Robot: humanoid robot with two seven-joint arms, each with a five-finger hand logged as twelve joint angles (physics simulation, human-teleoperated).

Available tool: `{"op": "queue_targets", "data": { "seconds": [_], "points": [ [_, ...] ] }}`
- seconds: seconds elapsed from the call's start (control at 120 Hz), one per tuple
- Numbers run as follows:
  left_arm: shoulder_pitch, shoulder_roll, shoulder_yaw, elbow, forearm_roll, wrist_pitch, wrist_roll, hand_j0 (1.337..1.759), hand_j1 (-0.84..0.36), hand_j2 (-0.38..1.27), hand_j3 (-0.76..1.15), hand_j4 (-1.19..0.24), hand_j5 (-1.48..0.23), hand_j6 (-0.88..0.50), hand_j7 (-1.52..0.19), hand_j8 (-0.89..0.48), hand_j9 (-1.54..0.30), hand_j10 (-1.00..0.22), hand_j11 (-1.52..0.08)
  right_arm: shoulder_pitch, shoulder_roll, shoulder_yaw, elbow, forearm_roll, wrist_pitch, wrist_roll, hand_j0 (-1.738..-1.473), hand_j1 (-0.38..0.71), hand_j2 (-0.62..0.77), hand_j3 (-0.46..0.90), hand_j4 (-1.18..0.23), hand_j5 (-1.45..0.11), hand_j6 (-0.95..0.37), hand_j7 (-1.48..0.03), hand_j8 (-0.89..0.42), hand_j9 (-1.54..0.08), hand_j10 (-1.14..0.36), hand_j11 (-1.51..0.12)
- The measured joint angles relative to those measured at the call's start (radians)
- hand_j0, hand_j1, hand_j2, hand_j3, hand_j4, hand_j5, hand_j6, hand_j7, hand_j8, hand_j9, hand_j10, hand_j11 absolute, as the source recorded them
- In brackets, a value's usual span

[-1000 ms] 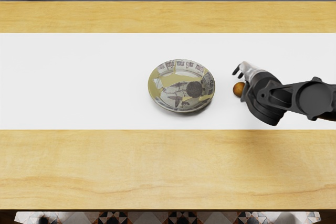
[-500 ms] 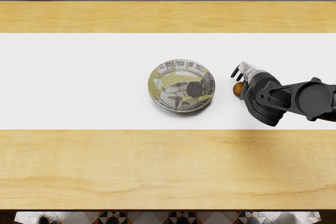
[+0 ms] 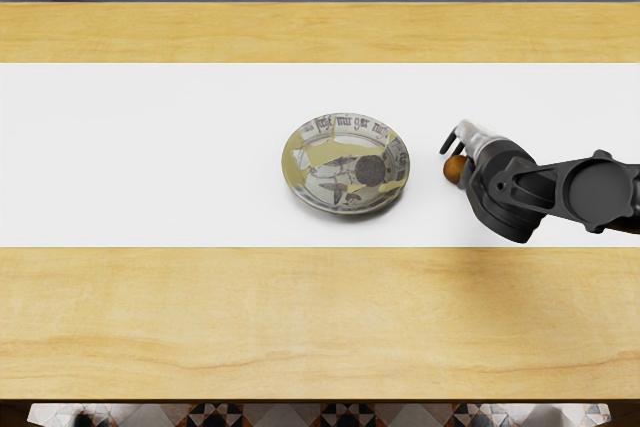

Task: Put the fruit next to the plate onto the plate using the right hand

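plate (image 3: 318, 175) mid-bench (image 3: 300, 307), nothing on it, the drop spot | fruit (image 3: 453, 169) just right of plate, on bench, partly hidden | right hand (image 3: 465, 147) set over fruit to pick it; clasped or loose, cannot tell

from my seat most of the fruit (image 3: 454, 169) shows as an orange-brown ball; the rest sits under the right robot hand (image 3: 466, 141). i can't tell whether it's gripped. the arm (image 3: 590, 192) runs off the right edge.
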Motion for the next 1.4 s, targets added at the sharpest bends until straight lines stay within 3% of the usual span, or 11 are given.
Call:
{"op": "queue_targets", "data": {
  "seconds": [0.983,1.4],
  "points": [
    [-0.001,0.0,0.0,-0.001,0.0,0.0,0.0,1.658,0.33,0.0,0.0,-0.01,-0.02,-0.01,-0.02,-0.01,-0.02,-0.01,-0.02,-0.001,-0.024,0.004,0.003,0.003,0.006,0.002,-1.656,0.3,0.19,0.0,-0.63,-0.86,-0.46,-0.84,-0.47,-0.86,-0.46,-0.86],
    [0.0,0.0,0.0,0.0,0.0,0.0,0.0,1.658,0.33,0.0,0.0,-0.01,-0.02,-0.01,-0.02,-0.01,-0.02,-0.01,-0.02,0.009,-0.074,0.02,0.053,0.005,0.007,0.002,-1.655,0.29,0.15,0.0,-0.65,-0.93,-0.42,-0.89,-0.45,-0.92,-0.48,-0.92]
  ]
}}
